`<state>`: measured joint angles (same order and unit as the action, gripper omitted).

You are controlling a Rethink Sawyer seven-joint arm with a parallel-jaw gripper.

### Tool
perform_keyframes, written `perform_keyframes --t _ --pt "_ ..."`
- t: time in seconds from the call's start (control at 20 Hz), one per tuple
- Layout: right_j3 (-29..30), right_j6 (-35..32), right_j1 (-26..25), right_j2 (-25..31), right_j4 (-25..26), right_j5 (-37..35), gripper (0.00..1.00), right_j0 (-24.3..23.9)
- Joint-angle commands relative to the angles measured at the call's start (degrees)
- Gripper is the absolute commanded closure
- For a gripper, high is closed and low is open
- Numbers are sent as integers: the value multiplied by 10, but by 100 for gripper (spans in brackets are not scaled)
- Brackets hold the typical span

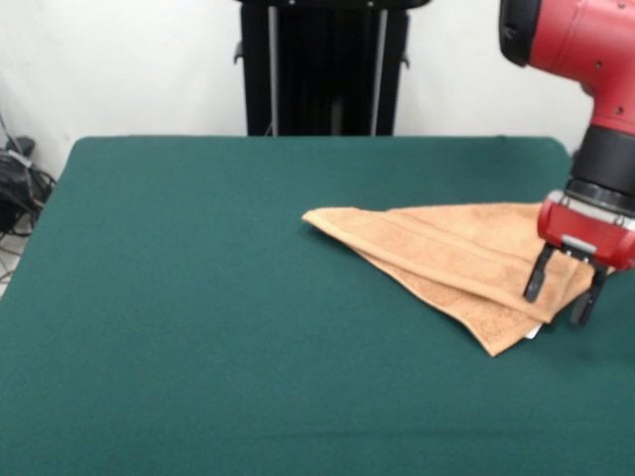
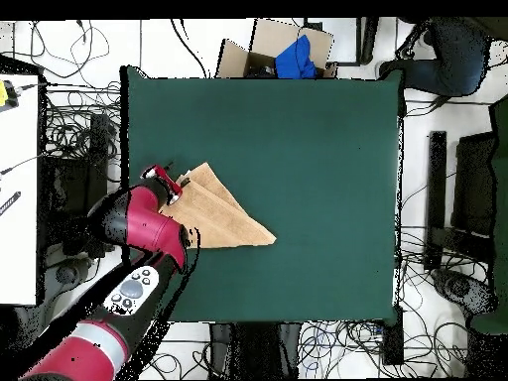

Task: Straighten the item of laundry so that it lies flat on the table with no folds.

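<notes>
Folded towel (image 1: 446, 253) on the green surface (image 1: 198, 297); the end effector (image 1: 565, 297), fingers spread, poised at its edge.

Even, fairly bright indoor light falls from above. The table (image 1: 198, 297) shows no glare, and the towel (image 1: 446, 253) casts only a faint, soft shadow at its lower edge.

Towel (image 1: 446, 253) edge behind the tool (image 1: 564, 296); arm (image 1: 585, 59) cut off above.
</notes>
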<state>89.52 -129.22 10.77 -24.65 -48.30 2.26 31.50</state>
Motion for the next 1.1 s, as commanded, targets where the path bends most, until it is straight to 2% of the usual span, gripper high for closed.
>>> perform_keyframes --t 0.05,0.4,0.7,1.1 --pt "22 -104 -36 47 1 -4 0 -3" --pt "-1 -110 -80 12 -29 -18 0 23" --pt "-18 -108 -90 1 -34 -27 0 19" --pt "-32 -117 -109 -22 -56 -39 0 42"
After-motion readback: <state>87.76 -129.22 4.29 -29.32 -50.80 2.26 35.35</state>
